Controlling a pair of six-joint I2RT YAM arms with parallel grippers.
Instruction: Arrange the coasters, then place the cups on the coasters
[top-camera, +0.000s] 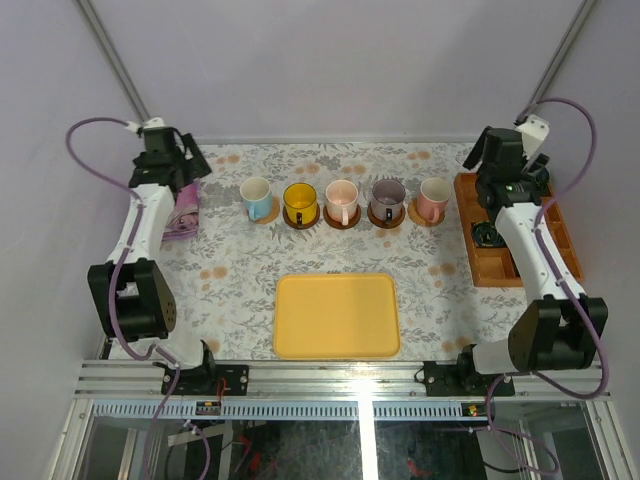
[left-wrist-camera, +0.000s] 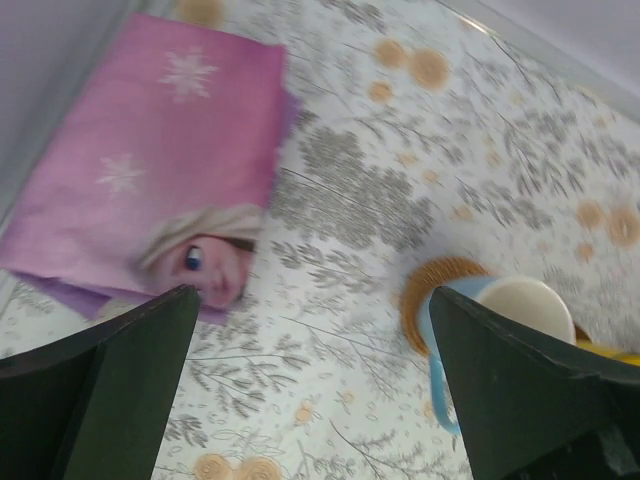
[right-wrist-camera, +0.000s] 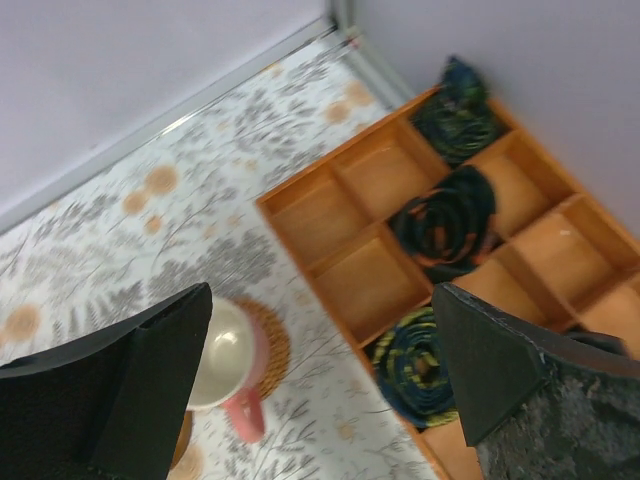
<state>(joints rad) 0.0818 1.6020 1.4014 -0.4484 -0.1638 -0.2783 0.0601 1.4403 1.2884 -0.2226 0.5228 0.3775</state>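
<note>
Floral-print table (top-camera: 230, 285), grey walls on three sides.

Top view: five cups stand in one row at 12 o'clock of the table's middle, each on one of the coasters (top-camera: 343, 223). Order from 9 toward 3 o'clock:
- light-blue cup (top-camera: 257, 197), white inside
- amber cup (top-camera: 300, 202)
- pale pink cup (top-camera: 342, 199)
- purple cup (top-camera: 388, 198)
- salmon cup (top-camera: 433, 198)

Cups are upright, close together and not touching. A brown coaster rim shows under each.

Yellow tray (top-camera: 337, 316) lies at 6 o'clock, with nothing on it. Wooden divided box (top-camera: 478, 262) sits at 3 o'clock, with dark coiled rolls (right-wrist-camera: 445, 225) in several compartments. Pink printed cloth (top-camera: 183, 213) lies at 9 o'clock.

Left gripper (left-wrist-camera: 312, 300) is at 10 o'clock, over the cloth. Its fingers are spread wide with nothing between them. In its wrist view the light-blue cup on its coaster sits at 4 o'clock, partly behind one finger.

Right gripper (right-wrist-camera: 322, 295) is at 2 o'clock, near the box's far end. Its fingers are also spread wide and hold nothing. In its wrist view the salmon cup on its coaster sits at 7 o'clock.
</note>
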